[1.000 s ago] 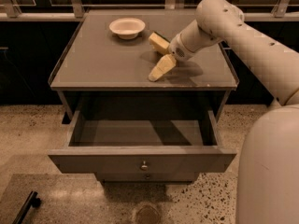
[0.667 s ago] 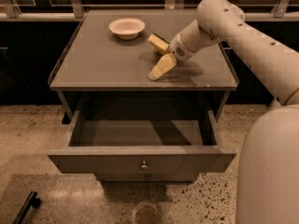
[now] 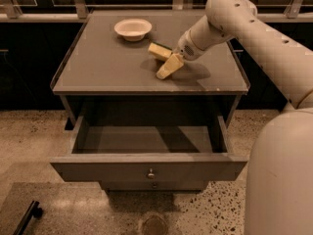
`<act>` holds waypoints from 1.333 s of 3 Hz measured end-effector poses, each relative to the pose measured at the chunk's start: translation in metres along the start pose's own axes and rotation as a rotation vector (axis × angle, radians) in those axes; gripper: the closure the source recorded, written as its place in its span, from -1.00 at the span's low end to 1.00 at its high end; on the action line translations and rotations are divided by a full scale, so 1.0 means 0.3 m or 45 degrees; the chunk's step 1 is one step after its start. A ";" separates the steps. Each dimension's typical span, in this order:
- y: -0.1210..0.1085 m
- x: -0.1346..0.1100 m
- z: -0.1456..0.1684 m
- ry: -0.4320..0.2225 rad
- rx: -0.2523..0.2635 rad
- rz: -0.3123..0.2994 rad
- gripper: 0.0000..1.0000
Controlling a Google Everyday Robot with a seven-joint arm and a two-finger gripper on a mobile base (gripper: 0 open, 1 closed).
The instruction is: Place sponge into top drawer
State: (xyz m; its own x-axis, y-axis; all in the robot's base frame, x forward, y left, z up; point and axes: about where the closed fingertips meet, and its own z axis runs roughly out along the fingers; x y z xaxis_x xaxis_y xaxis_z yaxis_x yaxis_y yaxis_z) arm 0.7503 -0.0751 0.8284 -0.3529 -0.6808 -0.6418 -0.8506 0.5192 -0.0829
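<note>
The sponge point(image 3: 159, 50), a pale yellow block, lies on the grey cabinet top point(image 3: 107, 67), right of centre. My gripper point(image 3: 166, 65) comes in from the upper right and is down at the sponge's near right side, touching or almost touching it. The top drawer point(image 3: 146, 166) is pulled out below the top. Its inside looks empty, and its small round knob point(image 3: 150, 173) faces me.
A white bowl point(image 3: 132, 28) stands at the back of the cabinet top, left of the sponge. The lower drawer front with its knob point(image 3: 154, 185) sits under the open drawer. My pale arm point(image 3: 274, 48) and body point(image 3: 283, 180) fill the right side. The floor is speckled.
The gripper has shifted very slightly at the sponge. The bowl and the open drawer have not moved.
</note>
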 end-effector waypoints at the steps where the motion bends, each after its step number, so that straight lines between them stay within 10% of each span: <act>1: -0.001 -0.016 -0.019 0.000 0.000 0.000 1.00; 4: 0.007 0.039 -0.114 0.084 -0.119 0.027 1.00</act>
State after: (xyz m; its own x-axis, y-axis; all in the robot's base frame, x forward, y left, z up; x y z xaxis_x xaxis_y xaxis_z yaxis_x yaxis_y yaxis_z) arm 0.7311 -0.0997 0.8468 -0.3931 -0.7043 -0.5912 -0.8743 0.4854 0.0031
